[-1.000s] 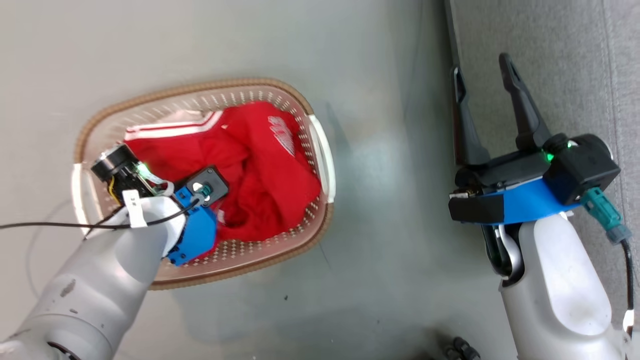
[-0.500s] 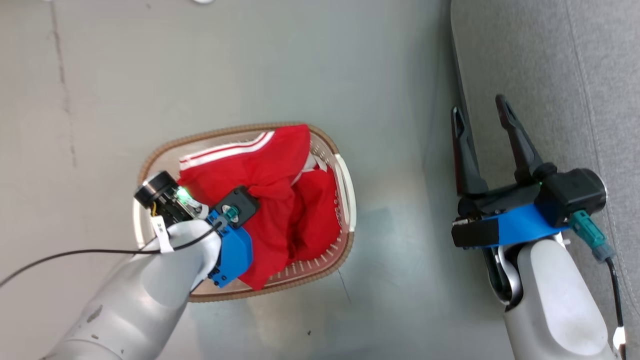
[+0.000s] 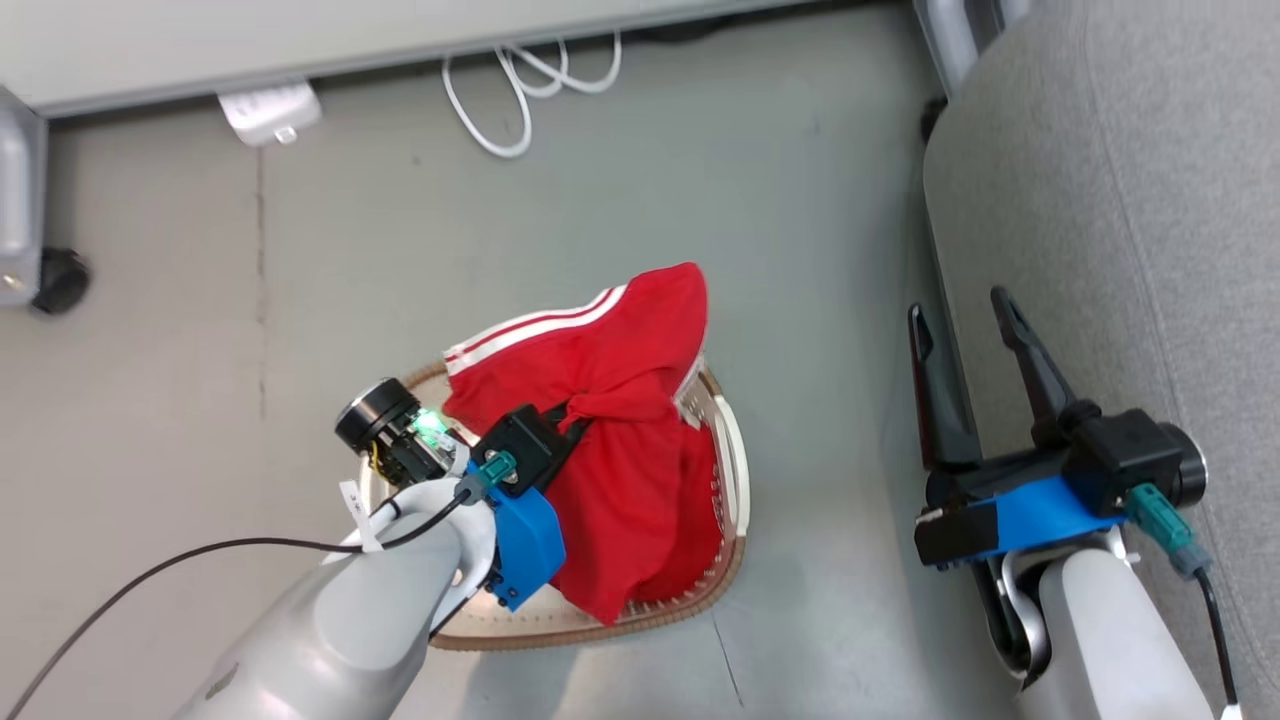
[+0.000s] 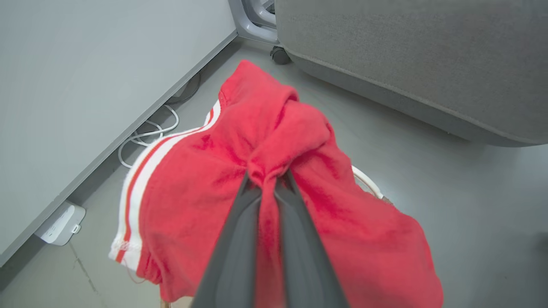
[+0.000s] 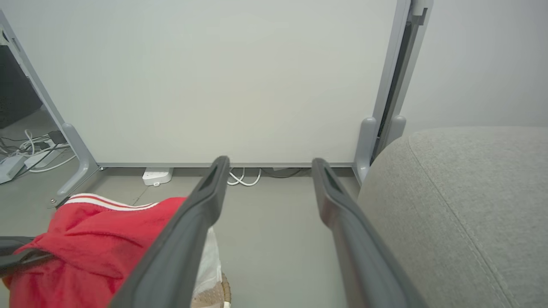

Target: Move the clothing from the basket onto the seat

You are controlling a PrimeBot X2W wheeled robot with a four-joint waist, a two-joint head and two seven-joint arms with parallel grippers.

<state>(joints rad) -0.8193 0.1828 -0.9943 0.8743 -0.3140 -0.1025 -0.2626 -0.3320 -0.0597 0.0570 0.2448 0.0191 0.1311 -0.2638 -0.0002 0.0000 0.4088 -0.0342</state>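
Red clothing (image 3: pixel 620 450) bunched in the left gripper (image 4: pixel 266 179), over the basket (image 3: pixel 737 470); seat (image 3: pixel 1100 200) off to the right.

The left fingers are pinched nearly together on a knot of fabric and the rest drapes down around them. The white-striped hem overhangs the basket's far rim, and the lower fold hangs over the near rim; I cannot tell whether it touches. The fabric's right edge stops short of the basket's white side handle. A bare strip of grey floor (image 3: pixel 830 400) runs between the basket and the seat's rounded edge. The right gripper (image 3: pixel 958 308) hovers there, its fingers spread wide with nothing between them, one over the floor and one over the seat's edge. Beyond the basket is more open floor, then a white cable (image 3: pixel 520 90) and a power strip (image 3: pixel 270 110) at the foot of the wall panel.
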